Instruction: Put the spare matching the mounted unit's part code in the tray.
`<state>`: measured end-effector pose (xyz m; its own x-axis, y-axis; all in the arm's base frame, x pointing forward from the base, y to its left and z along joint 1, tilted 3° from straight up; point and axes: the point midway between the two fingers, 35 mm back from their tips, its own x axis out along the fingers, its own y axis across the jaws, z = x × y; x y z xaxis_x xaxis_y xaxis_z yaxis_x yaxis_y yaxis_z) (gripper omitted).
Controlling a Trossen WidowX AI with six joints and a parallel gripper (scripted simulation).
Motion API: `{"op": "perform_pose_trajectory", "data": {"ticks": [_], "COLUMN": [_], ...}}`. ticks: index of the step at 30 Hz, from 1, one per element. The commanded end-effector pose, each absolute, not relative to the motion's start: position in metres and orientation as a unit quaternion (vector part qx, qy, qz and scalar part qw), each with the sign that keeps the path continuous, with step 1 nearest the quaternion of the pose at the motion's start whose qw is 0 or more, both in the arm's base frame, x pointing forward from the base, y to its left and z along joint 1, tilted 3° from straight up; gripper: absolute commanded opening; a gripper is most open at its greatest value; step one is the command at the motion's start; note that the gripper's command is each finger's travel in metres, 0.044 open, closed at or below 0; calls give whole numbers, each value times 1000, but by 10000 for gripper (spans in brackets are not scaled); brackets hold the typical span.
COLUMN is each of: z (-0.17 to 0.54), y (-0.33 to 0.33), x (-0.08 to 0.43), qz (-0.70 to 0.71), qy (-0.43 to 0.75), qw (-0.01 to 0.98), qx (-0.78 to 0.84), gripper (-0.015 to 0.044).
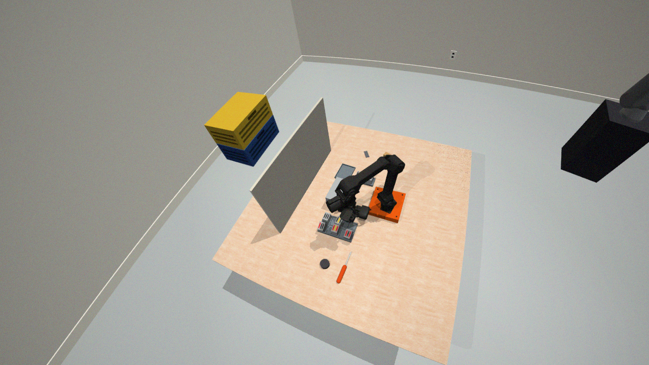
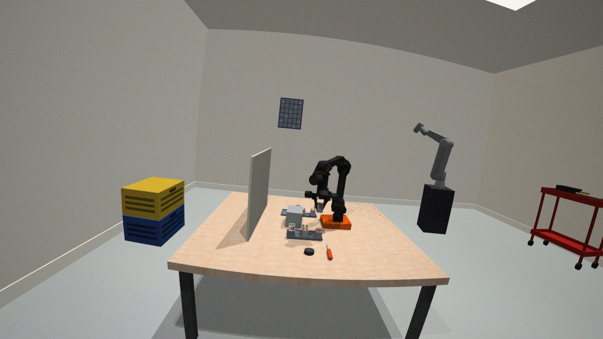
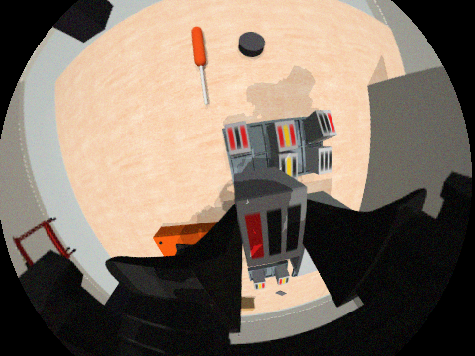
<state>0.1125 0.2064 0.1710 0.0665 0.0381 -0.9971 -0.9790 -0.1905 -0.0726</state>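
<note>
My gripper (image 3: 260,204) (image 2: 320,205) is shut on a dark grey spare with red, black and black bars (image 3: 272,232), held above the table. The near rack (image 3: 258,140) (image 2: 304,238) holds several other spares: red-black-red (image 3: 237,139), red-yellow-red (image 3: 286,135), one with a yellow middle bar (image 3: 289,165), all-black (image 3: 325,159) and one with a red right bar (image 3: 326,124). The flat grey tray (image 1: 345,171) looks empty. A light grey box (image 1: 333,189) (image 2: 294,215), perhaps the mounted unit, stands between tray and near rack; its back is hidden.
A tall grey panel (image 1: 294,168) (image 2: 259,193) stands left of the box. A far rack (image 1: 369,182) with two spares is beside the tray, partly behind the arm. A black puck (image 1: 324,263) (image 3: 251,44) and an orange screwdriver (image 1: 341,274) (image 3: 198,46) lie in front of the near rack.
</note>
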Motion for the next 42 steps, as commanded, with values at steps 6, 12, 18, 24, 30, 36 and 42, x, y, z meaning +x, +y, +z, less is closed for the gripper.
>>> {"op": "perform_pose_trajectory", "data": {"ticks": [6,12,18,24,30,36,42], "z": [181,183,187,190,192,194,196], "y": [205,200,192,181,166,148,127], "x": [119,144,170,196,221,245,267], "qz": [535,534,533,531,529,527,525], "qy": [426,426,427,427,428,429,430], "qw": [475,478,480,481,482,482,483], "qx": [-554,-552,-551,-551,-552,-552,-553], "gripper": [0,0,0,0,0,0,0]}}
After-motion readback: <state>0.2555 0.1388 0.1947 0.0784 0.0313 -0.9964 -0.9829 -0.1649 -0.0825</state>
